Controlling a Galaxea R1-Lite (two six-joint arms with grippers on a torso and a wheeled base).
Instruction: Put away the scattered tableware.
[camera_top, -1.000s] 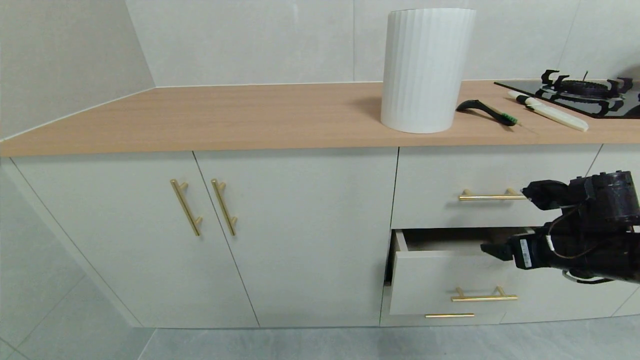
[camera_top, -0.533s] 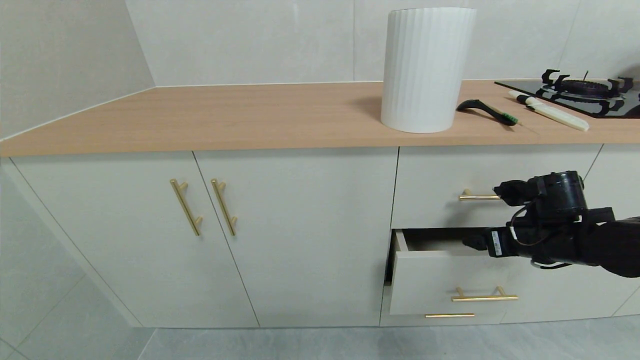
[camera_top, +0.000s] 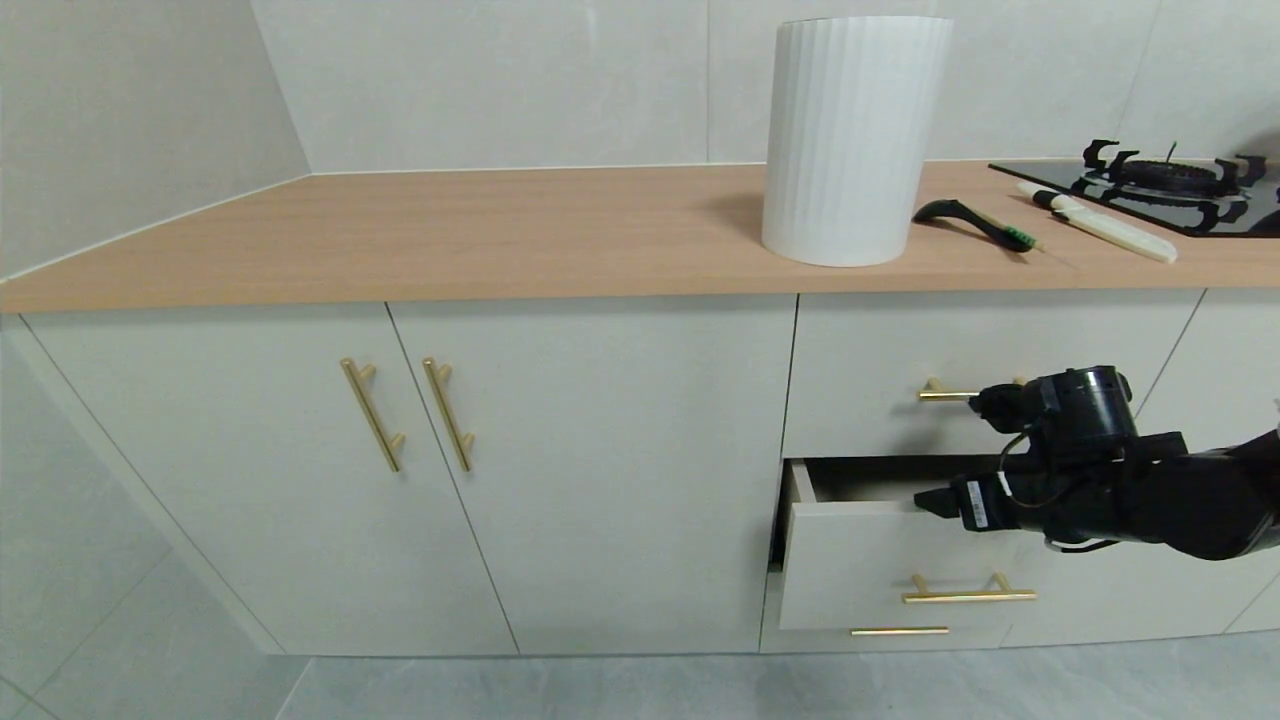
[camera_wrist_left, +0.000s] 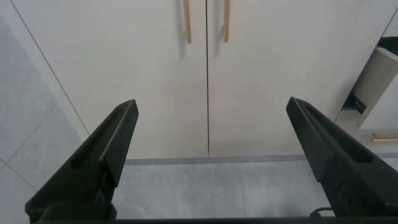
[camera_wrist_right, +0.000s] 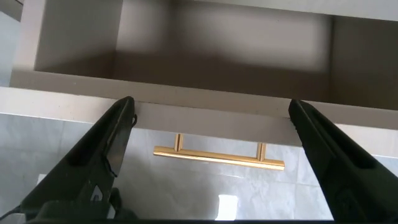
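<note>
Two utensils lie on the wooden counter (camera_top: 500, 235) at the right: a black-handled utensil (camera_top: 972, 222) and a white knife (camera_top: 1100, 226) at the hob's edge. Below them the middle drawer (camera_top: 860, 560) is pulled partly out, and its dim inside (camera_wrist_right: 217, 59) holds nothing that I can see. My right gripper (camera_top: 945, 498) (camera_wrist_right: 211, 106) hangs open at the top edge of the drawer front, above its gold handle (camera_wrist_right: 219, 158). My left gripper (camera_wrist_left: 211, 106) is open and low, facing the two cupboard doors (camera_wrist_left: 207, 74), with nothing between its fingers.
A tall white ribbed cylinder (camera_top: 850, 140) stands on the counter just left of the utensils. A black gas hob (camera_top: 1165, 180) is at the far right. The top drawer (camera_top: 980, 370) is closed. Grey tiled floor (camera_top: 600, 690) lies in front of the cabinets.
My right arm has moved down and a little left, keeping its gripper at the top edge of the drawer front. The drawer and utensils have stayed put.
</note>
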